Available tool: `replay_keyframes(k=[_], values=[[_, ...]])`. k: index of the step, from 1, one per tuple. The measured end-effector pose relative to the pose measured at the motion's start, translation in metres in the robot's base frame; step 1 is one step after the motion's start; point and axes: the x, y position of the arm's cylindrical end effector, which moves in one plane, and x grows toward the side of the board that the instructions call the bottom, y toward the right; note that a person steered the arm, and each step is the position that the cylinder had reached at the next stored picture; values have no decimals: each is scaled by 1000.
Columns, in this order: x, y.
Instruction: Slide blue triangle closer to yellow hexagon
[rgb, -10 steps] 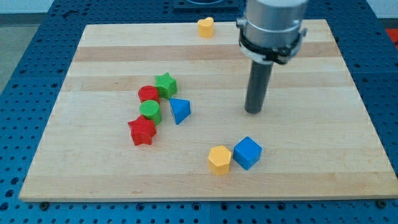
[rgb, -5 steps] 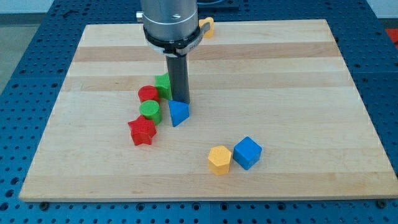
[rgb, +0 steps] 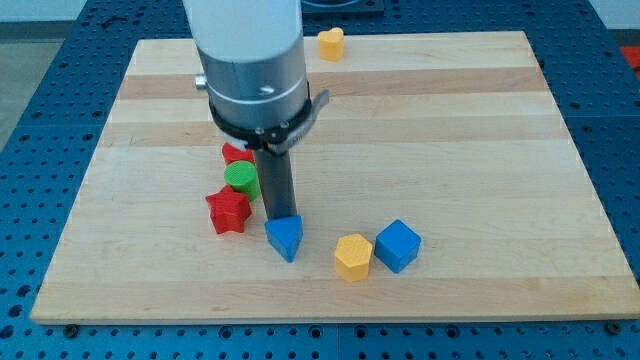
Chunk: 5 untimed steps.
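The blue triangle (rgb: 285, 238) lies on the wooden board (rgb: 470, 130), a short way to the left of the yellow hexagon (rgb: 352, 257). My tip (rgb: 280, 218) rests against the triangle's upper edge, just above it. The rod rises from there to the large grey arm body, which hides the green star. A narrow strip of board separates the triangle from the hexagon.
A blue cube (rgb: 398, 245) touches the yellow hexagon's right side. A red star (rgb: 228, 211), a green cylinder (rgb: 241, 179) and a red cylinder (rgb: 234, 153) cluster left of my rod. A yellow heart-like block (rgb: 331, 43) sits at the board's top edge.
My tip swept from the board's right to behind the blue triangle, then pushed it down the view and slightly left, closer to the yellow hexagon. The arm body now covers the green star.
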Motion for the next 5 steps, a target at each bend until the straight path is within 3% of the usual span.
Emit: replay_keyframes(k=[3, 5], values=[[14, 12], [15, -12]])
